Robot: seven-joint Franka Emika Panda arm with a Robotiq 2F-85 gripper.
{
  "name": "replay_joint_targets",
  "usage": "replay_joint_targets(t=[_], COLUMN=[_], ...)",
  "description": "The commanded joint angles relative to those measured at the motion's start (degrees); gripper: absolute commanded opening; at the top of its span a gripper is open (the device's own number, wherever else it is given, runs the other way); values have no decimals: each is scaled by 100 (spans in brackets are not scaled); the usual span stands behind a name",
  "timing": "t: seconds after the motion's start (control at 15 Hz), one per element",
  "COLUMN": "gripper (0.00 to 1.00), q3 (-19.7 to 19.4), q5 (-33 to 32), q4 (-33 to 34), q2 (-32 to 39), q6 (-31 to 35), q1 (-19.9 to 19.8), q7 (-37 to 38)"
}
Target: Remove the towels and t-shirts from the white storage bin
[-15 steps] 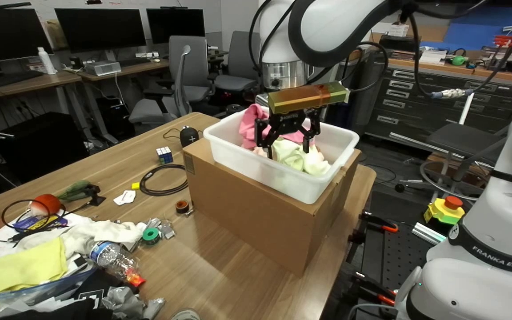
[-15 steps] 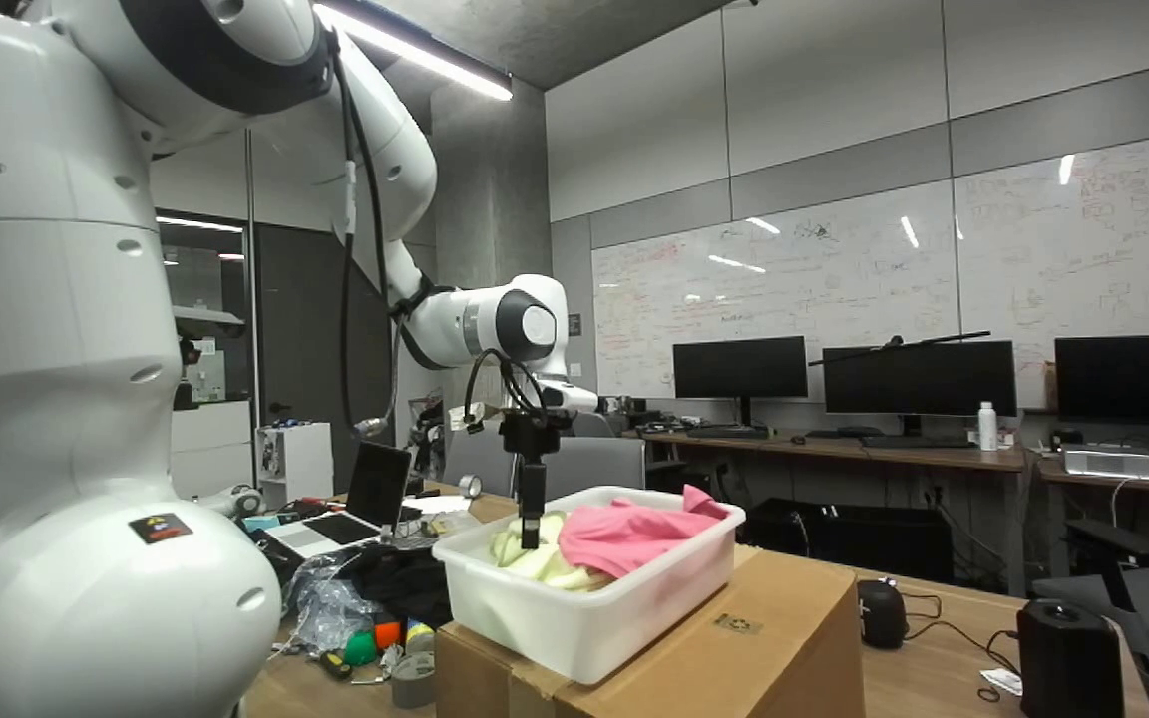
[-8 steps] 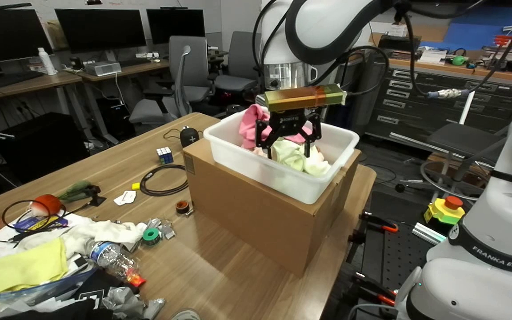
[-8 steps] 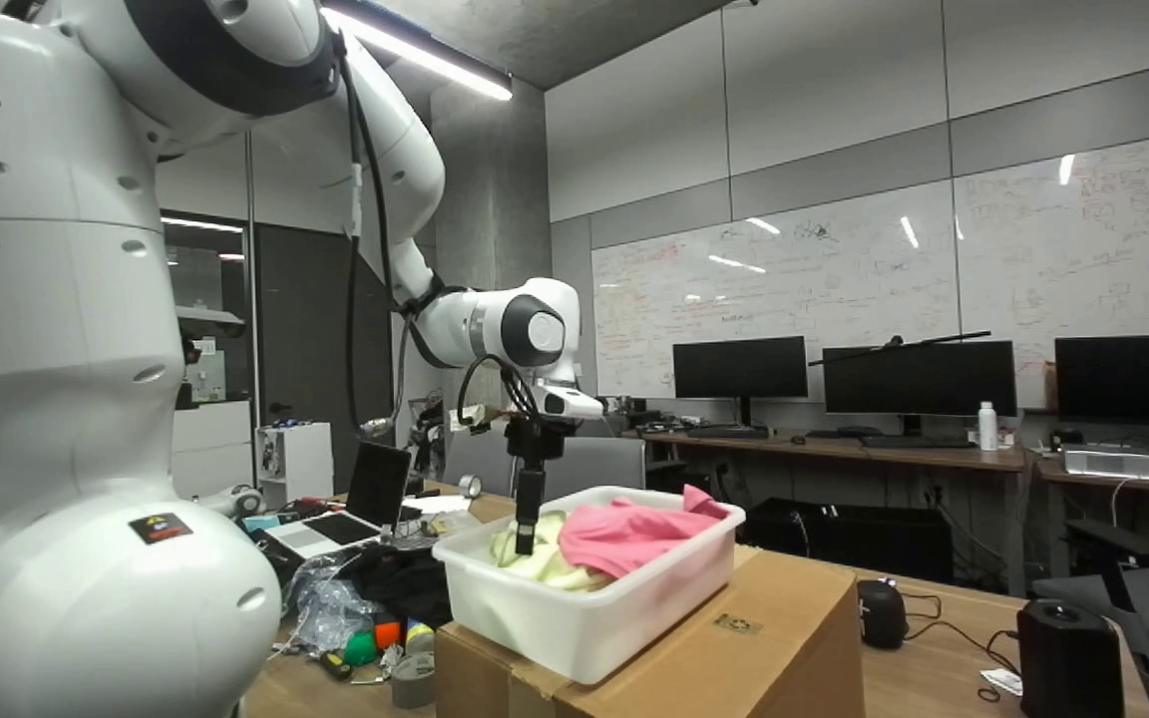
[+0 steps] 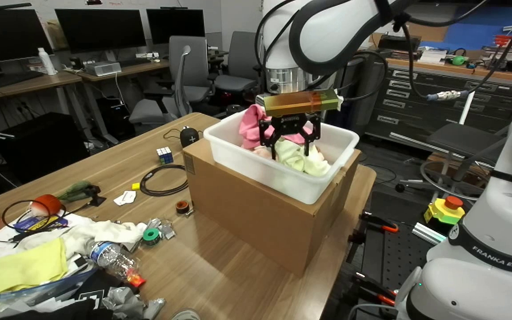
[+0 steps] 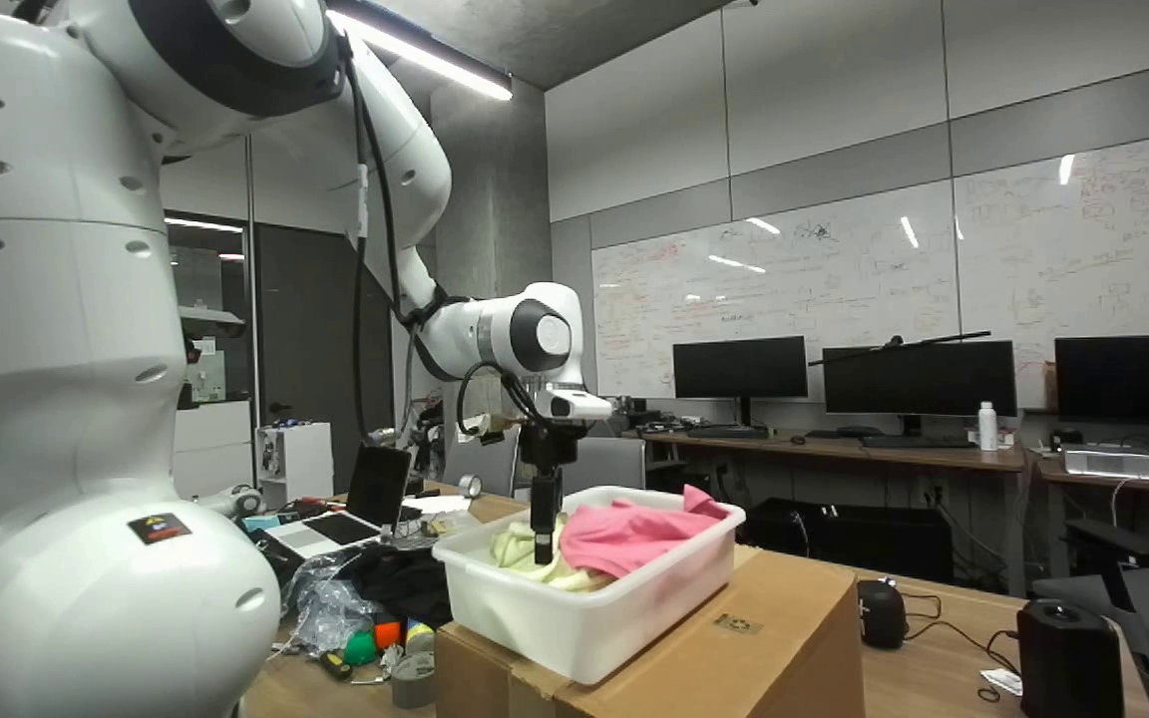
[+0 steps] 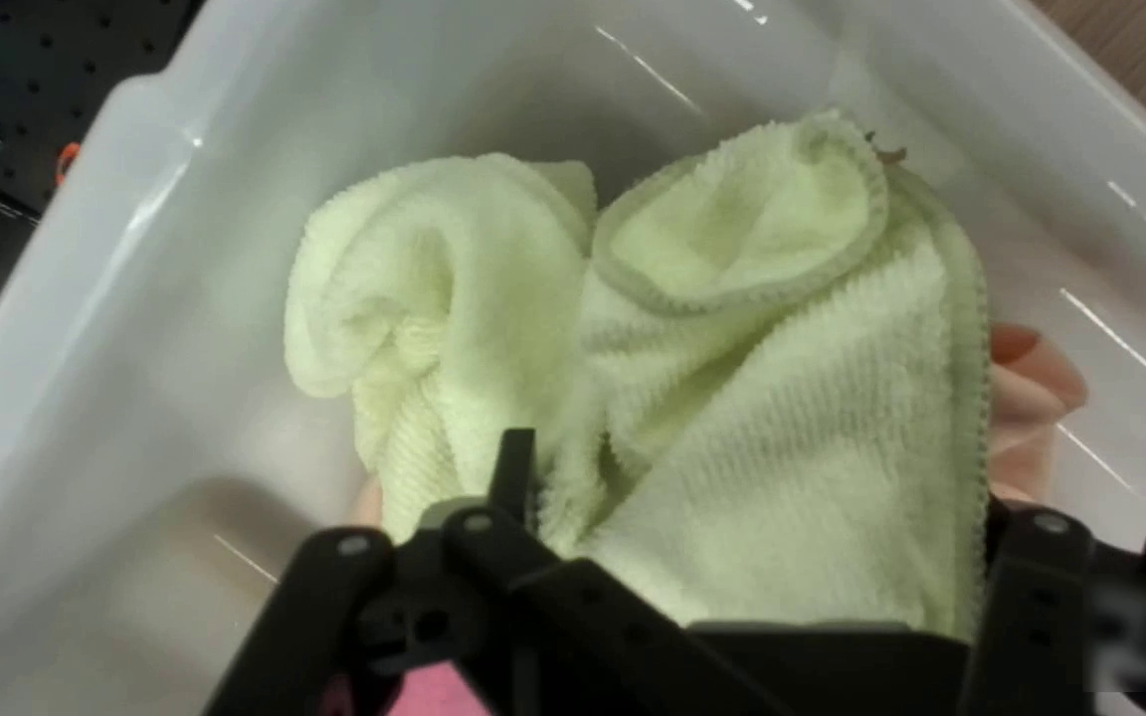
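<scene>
The end effector [image 5: 290,155] is gripping nothing: its two fingers [image 7: 513,477] are standing well apart, and the green towel [image 7: 712,418] is filling the gap between and ahead of them, so this is looking like a lineup for a pinch and lift. In the wrist view one finger is overlapping the towel a bit in from its side, the opposite one is standing at the stitched edge, so closing should be bunching most of the cloth; can't tell if either is touching it. The peach cloth [image 7: 1026,408] is poking out just beside that edge finger, partly hidden by the towel, so it could be getting snagged in the same pinch. The pink cloth [image 6: 624,534] is lying right beside the end effector, probably waiting for its own pick. All three are sitting in the white bin [image 5: 260,171], whose mouth is lying around and below the fingers; can't judge how deep they're reaching. The cardboard box [image 5: 256,218] is holding the bin up under the end effector, with the table [image 5: 220,275] carrying the box, presumably for easier reach. Pose: the arm [image 6: 410,160] is arching high over the bin, last links folding so the end effector is pointing nearly straight down, which should be suiting a vertical lift past the walls.
</scene>
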Motion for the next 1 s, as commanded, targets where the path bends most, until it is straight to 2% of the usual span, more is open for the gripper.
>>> replay_joint_targets(t=[0.0, 0.33, 0.47, 0.67, 0.93], gripper=[58, 19, 9, 5, 9], q3=[-26, -35, -34, -21, 52], q5=[-132, -69, -53, -59, -216], q4=[19, 16, -29, -160, -449], q2=[76, 76, 8, -222, -853], q6=[110, 139, 201, 400, 769], q1=[55, 77, 87, 108, 113], q7=[192, 139, 114, 89, 144])
